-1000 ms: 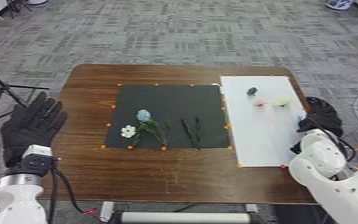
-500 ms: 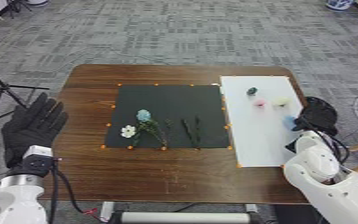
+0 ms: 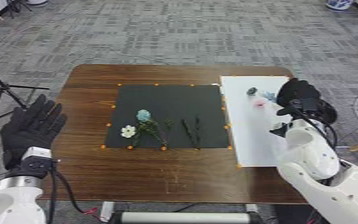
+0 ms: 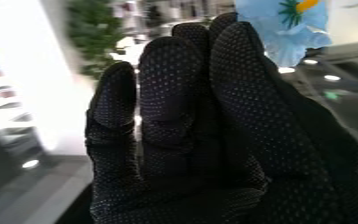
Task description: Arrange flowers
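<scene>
In the head view my right hand (image 3: 300, 95) is over the far right of the white board (image 3: 254, 142), pinching a blue flower (image 3: 270, 96). In the right wrist view the blue flower (image 4: 284, 31), orange-centred, sits by the fingertips of my right hand (image 4: 193, 150); its stem is hidden. A pink flower (image 3: 260, 103) and a small dark item (image 3: 252, 92) lie on the board. On the black mat (image 3: 171, 95) are a light-blue flower (image 3: 143, 115), a white flower (image 3: 127, 131), green sprigs (image 3: 168, 126) and dark stems (image 3: 191, 132). My left hand (image 3: 29, 132) rests open, left of the mat.
The brown table (image 3: 158, 175) carries the mat and board side by side, with small orange markers around their edges. A black tripod (image 3: 5, 87) stands on the floor at the left. Blurred green foliage (image 4: 91, 35) appears in the right wrist view.
My right hand has moved away from the table's near side and inward over the board, bringing the blue flower along and covering the yellowish flower. The left hand has stayed still.
</scene>
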Robot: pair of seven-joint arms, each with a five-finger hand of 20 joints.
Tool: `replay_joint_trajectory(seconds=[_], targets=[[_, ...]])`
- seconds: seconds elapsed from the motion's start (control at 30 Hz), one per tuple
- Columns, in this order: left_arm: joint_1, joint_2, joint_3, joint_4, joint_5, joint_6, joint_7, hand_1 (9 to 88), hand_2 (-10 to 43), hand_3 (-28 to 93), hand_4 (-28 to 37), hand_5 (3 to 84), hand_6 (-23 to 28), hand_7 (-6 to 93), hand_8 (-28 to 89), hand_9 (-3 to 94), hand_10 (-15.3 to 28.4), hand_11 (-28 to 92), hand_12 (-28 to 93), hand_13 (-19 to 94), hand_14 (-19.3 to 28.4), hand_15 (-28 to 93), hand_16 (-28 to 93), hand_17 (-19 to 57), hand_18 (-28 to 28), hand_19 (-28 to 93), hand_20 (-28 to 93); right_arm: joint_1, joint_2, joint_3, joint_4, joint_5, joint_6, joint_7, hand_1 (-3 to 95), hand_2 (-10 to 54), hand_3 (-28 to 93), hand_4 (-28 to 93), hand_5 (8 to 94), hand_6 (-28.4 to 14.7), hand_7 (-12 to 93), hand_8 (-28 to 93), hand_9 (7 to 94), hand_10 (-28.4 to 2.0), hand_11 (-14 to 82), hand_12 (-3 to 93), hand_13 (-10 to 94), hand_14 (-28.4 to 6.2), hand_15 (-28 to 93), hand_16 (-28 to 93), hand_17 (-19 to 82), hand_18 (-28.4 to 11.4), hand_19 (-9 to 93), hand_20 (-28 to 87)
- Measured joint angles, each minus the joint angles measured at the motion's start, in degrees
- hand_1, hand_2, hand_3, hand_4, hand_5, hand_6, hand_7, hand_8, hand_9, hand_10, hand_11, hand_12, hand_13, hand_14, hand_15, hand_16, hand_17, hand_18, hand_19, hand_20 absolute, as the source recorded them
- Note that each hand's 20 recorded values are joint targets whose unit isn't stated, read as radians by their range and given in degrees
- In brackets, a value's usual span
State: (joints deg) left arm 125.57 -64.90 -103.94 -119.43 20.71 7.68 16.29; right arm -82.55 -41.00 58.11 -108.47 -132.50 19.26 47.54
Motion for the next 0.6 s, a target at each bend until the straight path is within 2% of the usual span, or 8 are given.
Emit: replay_joint_trajectory(seconds=[0.23,0.43,0.6], targets=[[0.3,0.0,-0.1,-0.04,-0.01,0.01,-0.06,26.0,19.3,70,-28.3,40.7,9.5,8.4,-8,30.6,15.7,20,9,23,14.5,22,-3,-8.1,13.4,33,10,13.3,-1.7,-15.9,2.4,1.8,0.5,-5.2,59.8,-9.5,69,-28,74.8,-1.7,33,7,76.0,-8.9,6.9,26.7,72,-4.1,53,40,37,-20.5,79,34],[0.2,0.0,-0.04,-0.03,-0.03,0.01,-0.27,25.9,19.3,70,-28.3,40.9,9.6,8.6,-8,30.8,15.8,20,9,23,14.4,23,-4,-8.1,13.3,33,10,23.6,-8.5,-27.3,8.5,3.8,0.6,-10.2,59.8,-9.5,69,-28,74.3,-1.7,33,7,75.6,-8.8,7.1,26.3,72,-4.4,53,40,37,-20.5,79,34],[-0.1,0.1,0.19,0.02,-0.03,-0.01,-0.54,25.9,19.2,70,-28.3,40.9,9.5,8.9,-8,30.9,16.0,21,9,23,14.4,23,-4,-8.1,13.4,33,10,29.4,-14.3,-33.9,11.1,4.5,0.4,-11.3,59.9,-9.5,69,-28,74.1,-1.7,34,6,75.2,-8.9,7.3,26.0,72,-4.4,54,40,37,-20.5,79,34]])
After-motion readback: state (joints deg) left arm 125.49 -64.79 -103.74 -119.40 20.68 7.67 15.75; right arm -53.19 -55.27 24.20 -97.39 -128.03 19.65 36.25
